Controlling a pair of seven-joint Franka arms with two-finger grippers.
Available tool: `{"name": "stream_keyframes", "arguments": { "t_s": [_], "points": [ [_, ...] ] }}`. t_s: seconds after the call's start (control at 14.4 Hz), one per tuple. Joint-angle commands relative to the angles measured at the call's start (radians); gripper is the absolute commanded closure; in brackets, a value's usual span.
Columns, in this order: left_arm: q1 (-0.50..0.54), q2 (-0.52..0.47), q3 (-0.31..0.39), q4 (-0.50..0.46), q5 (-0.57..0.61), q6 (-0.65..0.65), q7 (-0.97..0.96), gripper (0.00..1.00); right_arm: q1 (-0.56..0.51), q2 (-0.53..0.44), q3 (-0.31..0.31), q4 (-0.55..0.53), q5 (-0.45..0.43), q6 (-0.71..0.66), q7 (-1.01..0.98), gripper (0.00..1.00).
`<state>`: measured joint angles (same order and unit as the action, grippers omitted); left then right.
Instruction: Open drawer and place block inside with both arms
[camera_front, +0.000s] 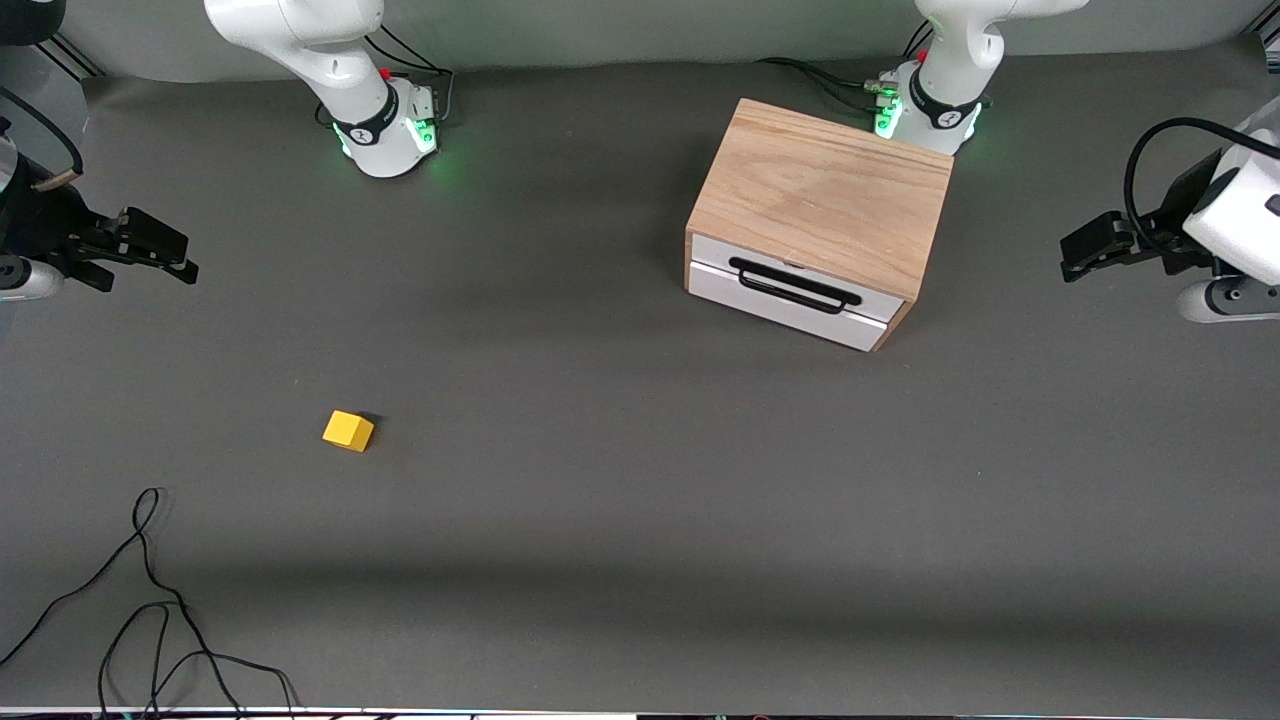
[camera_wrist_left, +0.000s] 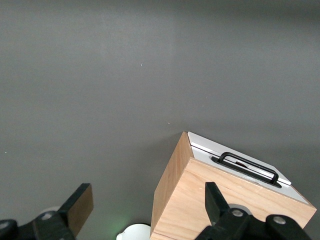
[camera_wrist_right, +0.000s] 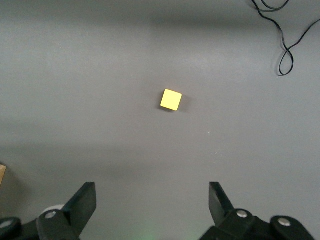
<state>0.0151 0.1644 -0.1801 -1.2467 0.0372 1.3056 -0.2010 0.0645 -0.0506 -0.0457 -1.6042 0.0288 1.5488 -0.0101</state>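
Both arms wait aloft, jaws spread, over a table with block and shut drawer.

Nearest the front camera lies a loose black cable (camera_front: 150, 600), then the block (camera_front: 348, 431), clear of the right gripper (camera_front: 150, 245) fingers (camera_wrist_right: 82, 202). Farther, the drawer (camera_front: 790, 290) sits shut in its wooden box (camera_front: 825, 195), apart from the released left gripper (camera_front: 1095, 245).

arms (camera_front: 300, 40): 2 | block (camera_front: 348, 431): 1 | wooden box (camera_front: 820, 195): 1 | drawer (camera_front: 790, 292): 1 | cable (camera_front: 150, 600): 1
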Motion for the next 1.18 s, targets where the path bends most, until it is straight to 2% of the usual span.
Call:
{"name": "stream_keyframes", "arguments": {
  "t_s": [0.0, 0.07, 0.21, 0.42, 0.56, 0.7, 0.77, 0.91, 1.11],
  "points": [
    [-0.003, -0.011, -0.001, -0.002, 0.015, 0.006, 0.008, 0.00, 0.011, 0.009, -0.005, 0.026, -0.010, -0.024, 0.026, 0.00],
    [-0.006, -0.044, 0.001, -0.043, 0.015, 0.038, 0.009, 0.00, 0.011, 0.009, -0.005, 0.027, -0.010, -0.024, 0.025, 0.00],
    [-0.010, -0.156, 0.002, -0.213, 0.013, 0.151, 0.009, 0.00, 0.009, 0.009, -0.010, 0.027, -0.007, -0.023, 0.024, 0.00],
    [-0.017, -0.219, 0.019, -0.293, 0.009, 0.198, 0.041, 0.00, 0.009, 0.009, -0.011, 0.027, -0.007, -0.021, 0.018, 0.00],
    [-0.032, -0.282, 0.046, -0.383, 0.001, 0.263, 0.061, 0.00, 0.009, 0.009, -0.011, 0.027, -0.009, -0.018, 0.012, 0.00],
    [-0.108, -0.290, 0.140, -0.399, -0.032, 0.265, 0.075, 0.00, 0.009, 0.009, -0.011, 0.026, -0.016, -0.018, 0.012, 0.00],
    [-0.118, -0.289, 0.158, -0.398, -0.034, 0.267, 0.090, 0.00, 0.009, 0.009, -0.013, 0.026, -0.017, -0.018, 0.012, 0.00],
    [-0.110, -0.283, 0.162, -0.393, -0.033, 0.268, 0.159, 0.00, 0.009, 0.009, -0.013, 0.020, -0.018, -0.018, 0.012, 0.00],
    [-0.110, -0.247, 0.160, -0.347, -0.033, 0.274, 0.157, 0.00, 0.009, 0.009, -0.014, 0.013, -0.018, -0.015, 0.013, 0.00]
  ]
}}
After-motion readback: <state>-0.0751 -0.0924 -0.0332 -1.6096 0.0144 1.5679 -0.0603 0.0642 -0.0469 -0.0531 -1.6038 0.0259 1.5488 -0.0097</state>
